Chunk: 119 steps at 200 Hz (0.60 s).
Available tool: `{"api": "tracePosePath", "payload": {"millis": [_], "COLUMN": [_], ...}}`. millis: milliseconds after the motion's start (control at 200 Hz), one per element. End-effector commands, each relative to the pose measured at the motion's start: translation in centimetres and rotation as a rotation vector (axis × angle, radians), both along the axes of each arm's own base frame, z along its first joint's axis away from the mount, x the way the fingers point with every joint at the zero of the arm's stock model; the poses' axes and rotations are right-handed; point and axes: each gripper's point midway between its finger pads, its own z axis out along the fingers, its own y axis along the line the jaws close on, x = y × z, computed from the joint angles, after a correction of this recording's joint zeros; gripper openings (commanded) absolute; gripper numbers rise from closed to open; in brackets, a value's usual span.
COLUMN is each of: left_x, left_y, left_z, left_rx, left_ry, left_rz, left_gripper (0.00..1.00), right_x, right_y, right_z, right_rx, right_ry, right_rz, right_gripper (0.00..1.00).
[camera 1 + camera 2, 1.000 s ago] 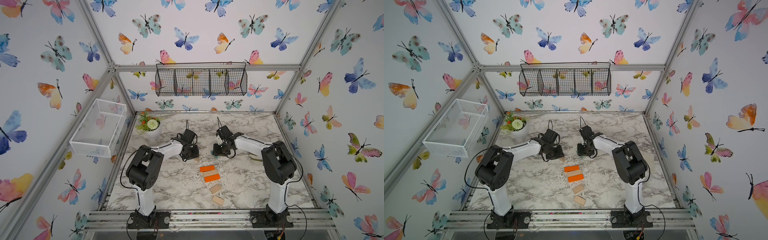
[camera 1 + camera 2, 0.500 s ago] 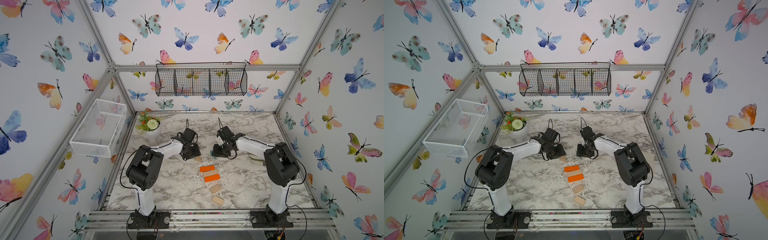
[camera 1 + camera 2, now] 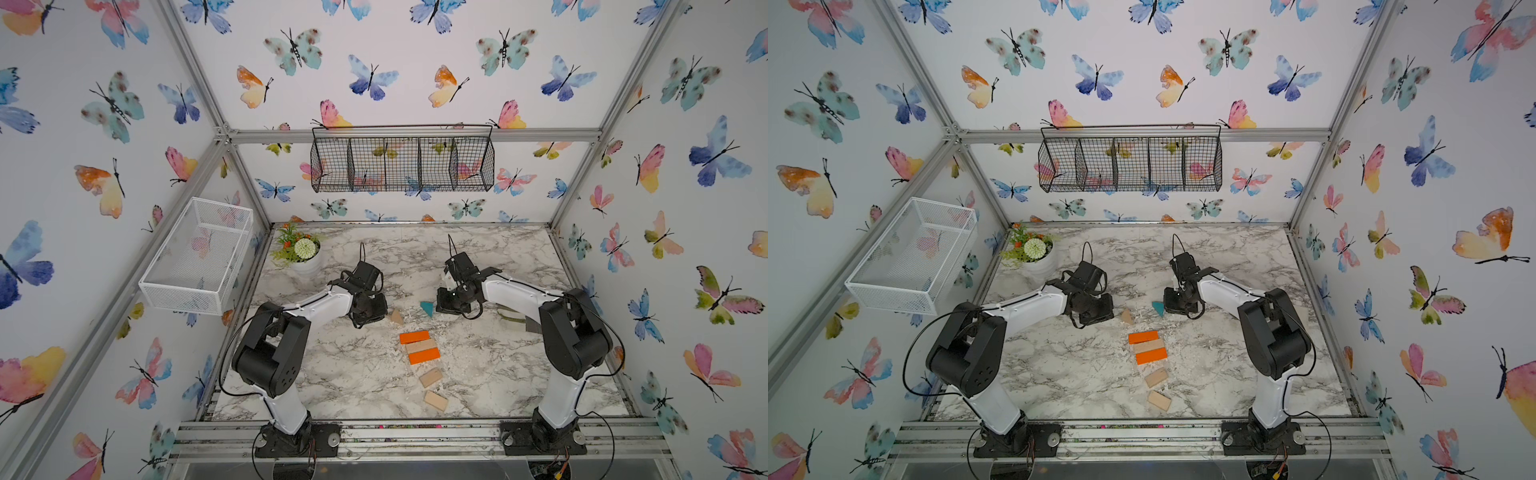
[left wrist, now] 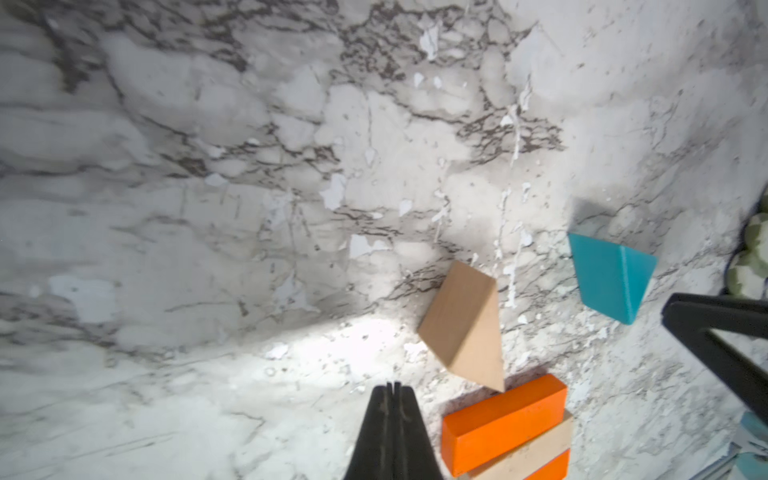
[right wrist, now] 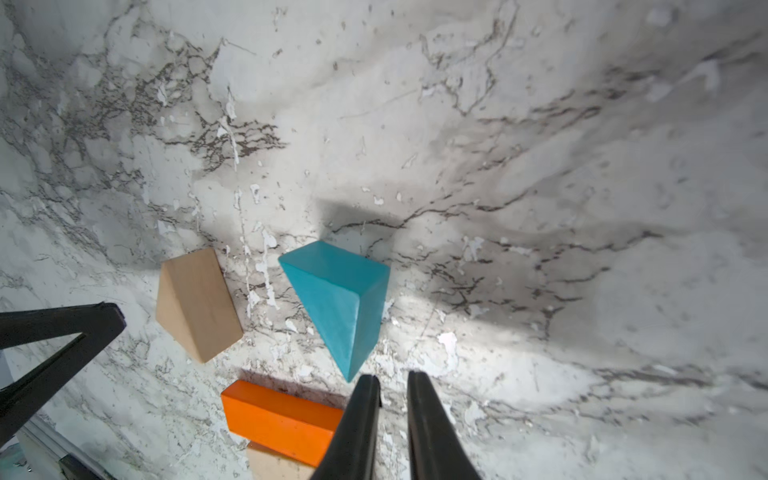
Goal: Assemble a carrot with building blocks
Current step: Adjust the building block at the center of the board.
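Observation:
The carrot point(image 3: 420, 347) lies mid-table as a row of blocks: orange bar point(image 3: 414, 337), tan bar, orange bar point(image 3: 1151, 356), then two small tan blocks point(image 3: 430, 377). Beyond its wide end lie a natural-wood triangle point(image 3: 397, 318) point(image 4: 465, 328) and a teal triangle point(image 3: 427, 308) point(image 5: 336, 299), both free on the marble and apart from each other. My left gripper point(image 4: 392, 384) is shut and empty, just left of the wood triangle. My right gripper point(image 5: 392, 376) stands narrowly open with nothing between its fingers, its tips just short of the teal triangle's point.
A flower pot point(image 3: 305, 257) stands at the back left. A grey-and-cream glove point(image 3: 513, 316) lies under my right arm. A white mesh basket point(image 3: 199, 257) hangs on the left wall and a black wire basket point(image 3: 403, 164) on the back wall.
The wood triangle, then the teal triangle, have come into view on the table beside the grippers. Both grippers have narrowed, the left fully shut.

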Motion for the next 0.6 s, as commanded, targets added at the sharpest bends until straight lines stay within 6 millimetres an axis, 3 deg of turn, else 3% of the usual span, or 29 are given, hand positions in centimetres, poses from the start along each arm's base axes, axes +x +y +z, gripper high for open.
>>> {"api": "tracePosePath", "payload": {"millis": [0, 335, 591], "left_x": [-0.7, -1.8, -1.5], "left_y": [0.4, -2.5, -4.7], "left_z": [-0.4, -0.6, -0.4], "left_rx": [-0.001, -0.173, -0.223], "left_ry": [0.009, 0.025, 0.024], "left_rz": [0.002, -0.027, -0.058], "left_gripper": [0.0, 0.0, 0.0], "right_x": [-0.4, -1.1, -1.3], "right_y": [-0.1, 0.9, 2.7], "right_z": [-1.4, -1.8, -2.3], "right_rx": [-0.016, 0.044, 0.073], "right_ry": [0.04, 0.057, 0.077], "right_rz": [0.009, 0.045, 0.099], "right_gripper": [0.18, 0.16, 0.15]}}
